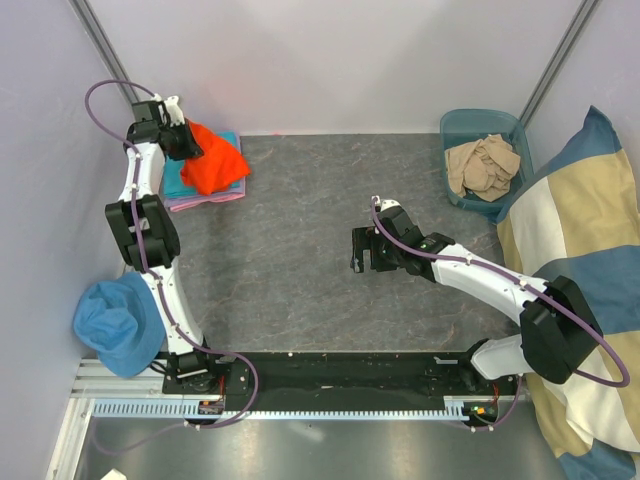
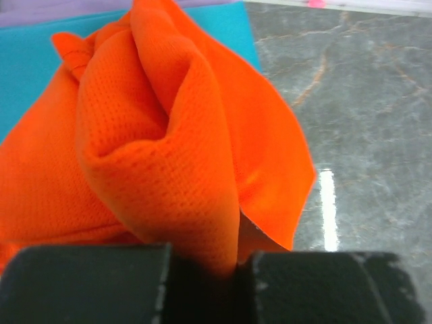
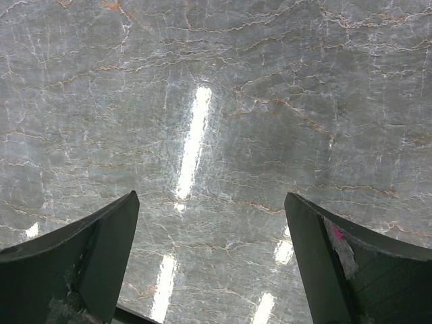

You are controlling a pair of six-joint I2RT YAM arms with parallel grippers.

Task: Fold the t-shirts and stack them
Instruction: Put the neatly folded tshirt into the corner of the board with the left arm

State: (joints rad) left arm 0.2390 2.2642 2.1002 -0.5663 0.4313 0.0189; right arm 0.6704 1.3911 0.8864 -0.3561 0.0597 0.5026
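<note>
A bright orange t-shirt (image 1: 212, 160) hangs bunched at the back left, pinched in my left gripper (image 1: 180, 138), which is shut on its cloth. Seen from the left wrist, the orange t-shirt (image 2: 169, 142) fills the frame above the left gripper (image 2: 209, 270). Beneath it lie a folded teal t-shirt (image 1: 176, 180) on a pink-lilac t-shirt (image 1: 190, 203); the teal t-shirt (image 2: 27, 74) shows behind the orange one. A crumpled beige t-shirt (image 1: 483, 165) sits in a bin. My right gripper (image 1: 362, 250) stands open over bare table, empty; its fingers (image 3: 101, 250) are wide apart around the right gripper (image 3: 211, 202).
A teal plastic bin (image 1: 455, 130) stands at the back right. A big blue-and-beige cushion-like fabric (image 1: 585, 250) fills the right side. A blue hat (image 1: 118, 322) lies left of my left arm's base. The grey marbled table (image 1: 290, 230) runs between the arms.
</note>
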